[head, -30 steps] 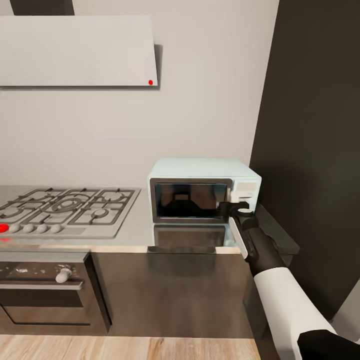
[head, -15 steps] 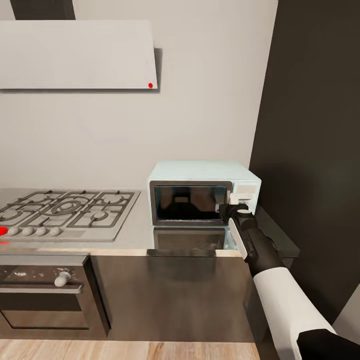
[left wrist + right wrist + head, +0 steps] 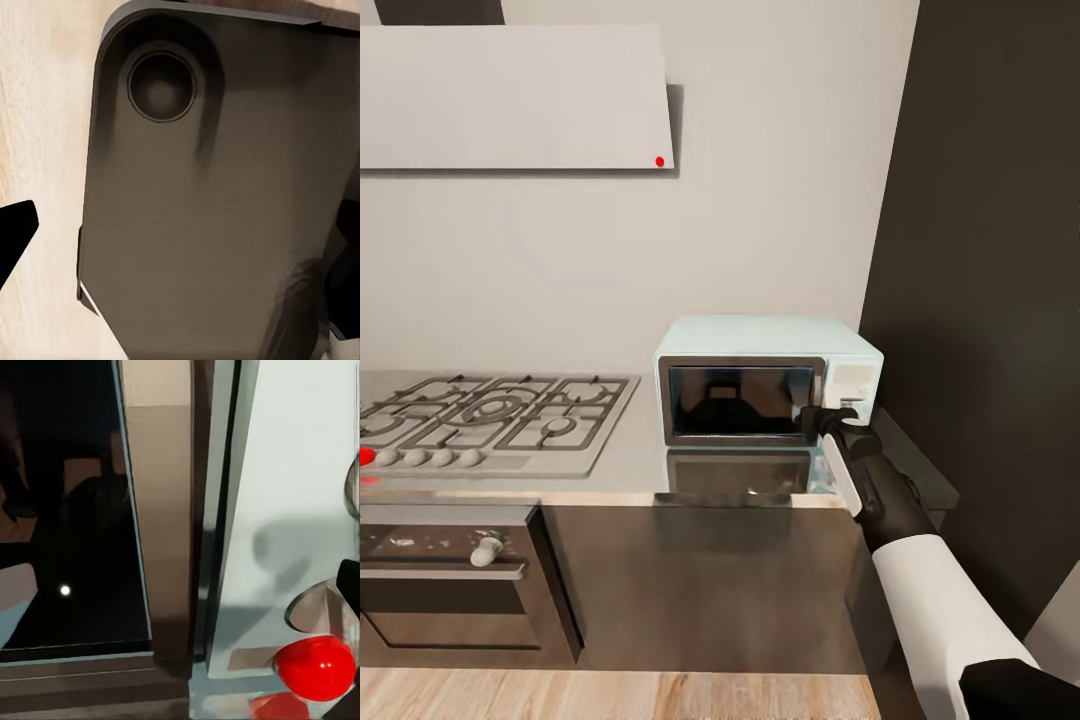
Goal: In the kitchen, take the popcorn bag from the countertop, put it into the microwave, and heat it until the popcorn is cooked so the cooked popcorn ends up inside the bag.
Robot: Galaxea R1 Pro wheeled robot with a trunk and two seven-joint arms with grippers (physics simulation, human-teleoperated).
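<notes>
The mint-blue microwave stands on the pale grey countertop with its dark glass door shut. My right gripper is up against the microwave's front, where the door frame meets the white panel. In the right wrist view the door glass and the panel are very close, with a round red light and one dark fingertip at the edge. The popcorn bag is out of view; the glass gives only dark reflections. My left gripper is open over the robot's base.
A steel gas hob lies left of the microwave, above a black oven. A pale hood hangs on the wall. A tall dark cabinet stands close on the right. Beneath the left gripper are the dark base plate and wood floor.
The head view tilted up slightly and came back down. My right gripper has stayed at the microwave's panel with almost no movement. The door stays shut.
</notes>
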